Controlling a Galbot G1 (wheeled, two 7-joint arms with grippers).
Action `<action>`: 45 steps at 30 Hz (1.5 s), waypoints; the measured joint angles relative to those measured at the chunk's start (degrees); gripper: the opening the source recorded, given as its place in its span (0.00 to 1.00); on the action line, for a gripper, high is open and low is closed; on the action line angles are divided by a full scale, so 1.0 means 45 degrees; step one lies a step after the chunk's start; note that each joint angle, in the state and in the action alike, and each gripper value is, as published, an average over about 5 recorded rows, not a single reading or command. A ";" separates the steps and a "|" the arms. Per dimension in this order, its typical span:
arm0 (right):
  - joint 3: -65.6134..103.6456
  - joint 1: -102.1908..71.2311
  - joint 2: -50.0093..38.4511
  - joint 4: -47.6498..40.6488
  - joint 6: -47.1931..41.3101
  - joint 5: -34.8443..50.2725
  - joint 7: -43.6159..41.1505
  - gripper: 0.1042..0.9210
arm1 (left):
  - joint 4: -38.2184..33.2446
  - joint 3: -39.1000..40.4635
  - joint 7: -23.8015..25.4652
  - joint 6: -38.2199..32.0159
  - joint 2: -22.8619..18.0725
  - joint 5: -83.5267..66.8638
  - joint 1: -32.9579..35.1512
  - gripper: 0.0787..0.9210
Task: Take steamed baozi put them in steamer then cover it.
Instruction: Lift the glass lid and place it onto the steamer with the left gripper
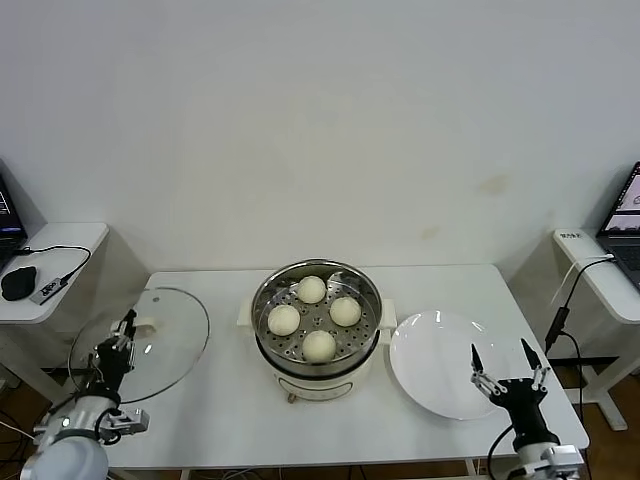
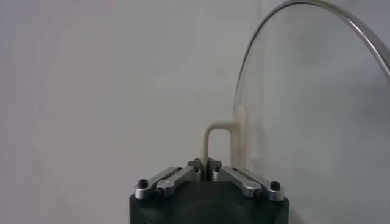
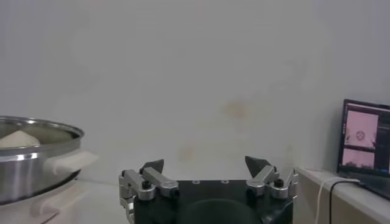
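Jaws of the left gripper (image 2: pixel 205 164) pinch shut on the cream handle (image 2: pixel 218 141) of the glass lid (image 1: pixel 140 340), at nine o'clock from the steamer (image 1: pixel 316 322). Four steamed baozi (image 1: pixel 318 345) sit inside. Lid seems rigid, slippery, breakable. Right gripper (image 1: pixel 508 362) idles wide open over the white plate (image 1: pixel 440 362).

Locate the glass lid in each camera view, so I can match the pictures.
Head view: the glass lid is at the table's left end, left of the steamer, its cream handle in the shut left hand.
Left wrist view: the lid fills the picture's right side; its handle is pinched in the left hand.
Right wrist view: not in it.
Shared landmark: the lid's cream handle, in the head and left wrist views.
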 measured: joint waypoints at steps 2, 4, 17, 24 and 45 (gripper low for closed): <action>-0.0063 0.0009 0.0023 -0.0038 0.0044 -0.0069 -0.0010 0.88 | -0.0600 0.0002 0.0258 0.0213 0.0105 -0.0289 0.0050 0.06; -0.0131 0.0035 0.0060 -0.0087 0.0091 -0.0153 -0.0015 0.88 | -0.1178 0.0090 0.0495 0.0445 0.0235 -0.0618 0.0076 0.06; -0.0436 0.0370 0.0406 -0.0429 0.0247 -0.1098 -0.0009 0.88 | -0.3192 0.2650 0.1605 0.2116 0.0993 -0.1373 -0.1056 0.06; -0.0336 0.0563 0.0579 -0.0616 0.0279 -0.1777 -0.0003 0.88 | -0.2991 0.4778 0.2270 0.3023 0.0592 -0.0331 -0.2313 0.06; -0.0471 0.0668 0.1014 -0.0965 0.0426 -0.3271 0.0026 0.88 | -0.1165 0.7883 0.4624 0.4519 -0.3056 0.4432 -0.4887 0.06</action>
